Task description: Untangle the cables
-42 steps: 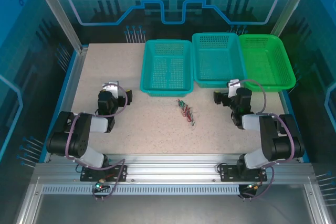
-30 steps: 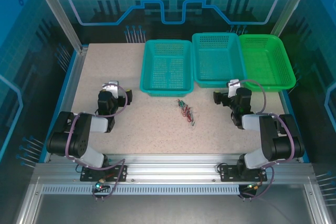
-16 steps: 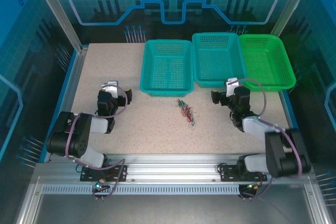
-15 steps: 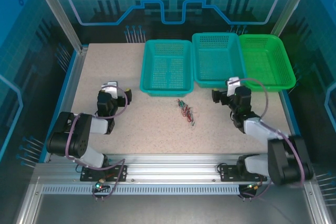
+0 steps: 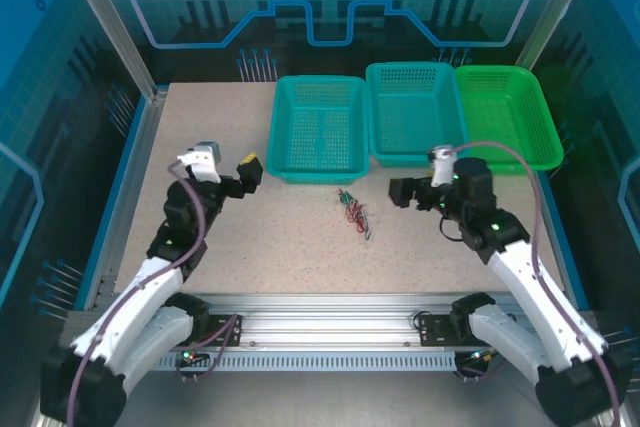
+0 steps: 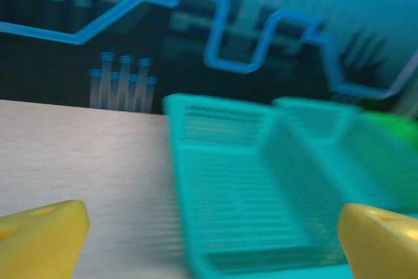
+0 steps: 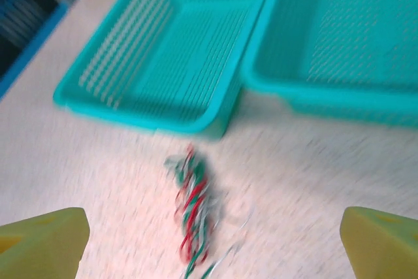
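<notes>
The small bundle of thin red, green and whitish cables [image 5: 352,211] is lying on the speckled beige tabletop [image 5: 280,242], just in front of the leftmost teal plastic mesh basket [image 5: 281,132] and about midway between the two arms. The wires are all in one knot, so nothing is separated yet.

The right gripper [image 5: 403,192] is pointing toward this bundle, its yellow-tipped fingers [image 7: 42,236] standing wide apart and holding nothing, probably to approach one wire. In its wrist view the cables [image 7: 192,210] are sitting between the fingers, ahead of them. The left gripper [image 5: 228,163] is also spread open and empty, facing the baskets.

Compared with a moment before, both arms are no longer folded low near their bases; they are rising and stretching forward. The bundle is not moving.
</notes>
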